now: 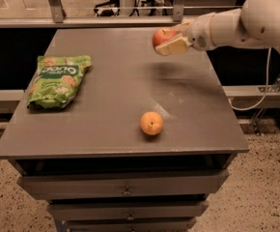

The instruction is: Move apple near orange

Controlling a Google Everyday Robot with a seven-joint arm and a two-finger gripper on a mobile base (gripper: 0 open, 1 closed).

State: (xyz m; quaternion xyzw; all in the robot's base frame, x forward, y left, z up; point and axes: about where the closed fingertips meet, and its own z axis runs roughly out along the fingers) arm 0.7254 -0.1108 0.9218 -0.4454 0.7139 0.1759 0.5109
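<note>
The red apple is held in the air above the far right part of the grey table. My gripper is shut on the apple, with the white arm reaching in from the right. The orange sits on the table near the front edge, well below and slightly left of the apple in the picture. The two fruits are clearly apart.
A green snack bag lies on the left side of the table. Drawers sit under the tabletop. A railing and chair legs stand behind the table. A cable hangs at the right.
</note>
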